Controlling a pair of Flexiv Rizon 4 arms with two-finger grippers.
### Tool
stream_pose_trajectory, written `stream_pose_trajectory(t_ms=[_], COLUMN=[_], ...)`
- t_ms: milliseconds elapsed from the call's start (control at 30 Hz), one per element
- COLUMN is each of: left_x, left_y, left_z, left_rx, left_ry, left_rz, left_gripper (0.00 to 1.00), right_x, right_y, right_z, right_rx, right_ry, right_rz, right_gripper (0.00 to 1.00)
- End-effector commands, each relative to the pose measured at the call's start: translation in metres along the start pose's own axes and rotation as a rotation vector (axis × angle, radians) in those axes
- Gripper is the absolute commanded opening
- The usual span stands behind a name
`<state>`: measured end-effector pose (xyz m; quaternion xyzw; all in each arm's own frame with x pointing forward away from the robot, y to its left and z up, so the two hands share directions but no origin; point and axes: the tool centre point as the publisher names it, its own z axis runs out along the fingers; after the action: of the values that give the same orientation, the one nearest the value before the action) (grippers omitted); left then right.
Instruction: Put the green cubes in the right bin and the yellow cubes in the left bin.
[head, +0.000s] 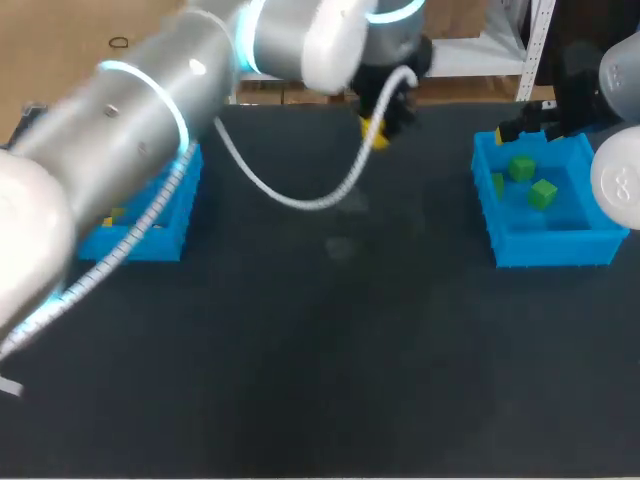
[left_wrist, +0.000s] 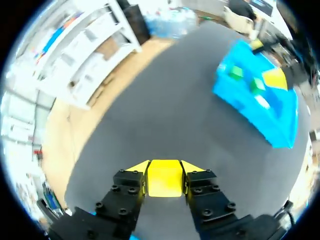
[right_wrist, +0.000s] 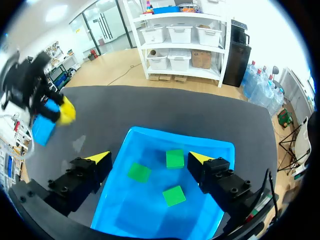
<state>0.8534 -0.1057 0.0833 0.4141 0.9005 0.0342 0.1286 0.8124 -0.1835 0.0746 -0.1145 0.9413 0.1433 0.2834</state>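
the left arm (head: 130, 150) comes in from the 9 o'clock side of the black table (head: 330, 350) in the head view and stretches across to about 12 o'clock, near the far edge. a white cable (head: 300, 195) hangs in a loop under it. the left gripper (left_wrist: 165, 172) is clamped on a yellow cube (left_wrist: 164, 184): the left wrist view shows a yellow-tipped finger pressed to each of two opposite sides, with the cube held above bare table. the right wrist view shows the same gripper well off beyond the bin, a yellow blob at its tip. the right bin (head: 553, 248), a blue tray, sits at about 3 o'clock on the table. it holds three green cubes (right_wrist: 175, 158), all lying loose on its floor and apart from one another. in the head view one is toward the bin's 12 o'clock, one is near its middle, and one is against the wall at 9 o'clock. the right arm (head: 620, 170) enters from the 3 o'clock edge. the right gripper (right_wrist: 149, 157) hangs over that bin with its fingers spread wide and nothing between them, and two of the green cubes show below the gap. the left bin (head: 150, 243), also blue, sits at about 9 o'clock and is mostly hidden behind the left arm. a small yellow patch shows inside it, too covered to tell more.
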Motion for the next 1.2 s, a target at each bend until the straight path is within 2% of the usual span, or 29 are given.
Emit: stream_pose_trajectory(t_ms=[33,67,100,133,200,300,433,567,700,767,867,1000,1033,1067,1100,1200], left_x=[0.096,0.105,0.123,0.132,0.169,0.217,0.273,0.317,0.343,0.349,0.351,0.345,0.342,0.338,0.334,0.321], left_y=[0.05,0.06,0.078,0.086,0.114,0.14,0.158,0.16,0.153,0.149,0.142,0.14,0.14,0.14,0.141,0.144], left_z=[-0.059,-0.063,-0.069,-0.072,-0.079,-0.081,-0.079,-0.069,-0.055,-0.049,-0.041,-0.038,-0.039,-0.041,-0.043,-0.054], left_rx=[-0.074,-0.088,-0.114,-0.123,-0.163,-0.194,-0.183,-0.179,-0.161,-0.156,-0.14,-0.136,-0.141,-0.147,-0.143,-0.105], left_ry=[-0.165,-0.168,-0.165,-0.164,-0.154,-0.128,-0.102,-0.072,-0.047,-0.04,-0.034,-0.048,-0.059,-0.067,-0.093,-0.153], left_rz=[-0.145,-0.174,-0.221,-0.243,-0.335,-0.437,-0.548,-0.625,-0.671,-0.68,-0.682,-0.669,-0.671,-0.668,-0.676,-0.729], left_gripper=[0.0,0.0,0.0,0.0,0.0,0.0,0.0,0.0,0.0,0.0,0.0,0.0,0.06,0.89,1.0,1.0], right_x=[0.001,0.001,0.001,0.001,0.001,0.001,0.001,0.001,0.001,0.001,0.001,0.001,0.001,0.001,0.001,0.001], right_y=[0.0,0.0,0.0,0.0,0.0,0.0,0.0,0.0,0.0,0.0,0.0,0.0,0.0,0.0,0.0,0.0], right_z=[-0.001,-0.001,-0.001,-0.001,-0.001,-0.001,-0.001,-0.001,-0.001,-0.001,-0.001,-0.001,-0.001,-0.001,-0.001,-0.001], right_rx=[0.003,0.003,0.003,0.003,0.003,0.003,0.003,0.003,0.003,0.003,0.003,0.003,0.003,0.003,0.003,0.003], right_ry=[-0.001,-0.001,-0.001,-0.001,-0.001,-0.001,-0.001,-0.001,-0.001,-0.001,-0.001,-0.001,-0.001,-0.001,-0.001,-0.001], right_rz=[0.0,0.0,0.0,0.0,0.0,0.0,0.0,0.0,0.0,0.0,0.0,0.0,0.0,0.0,0.0,0.0], right_gripper=[1.0,1.0,1.0,1.0,1.0,1.0,1.0,1.0,1.0,1.0,1.0,1.0,1.0,1.0,1.0,1.0])
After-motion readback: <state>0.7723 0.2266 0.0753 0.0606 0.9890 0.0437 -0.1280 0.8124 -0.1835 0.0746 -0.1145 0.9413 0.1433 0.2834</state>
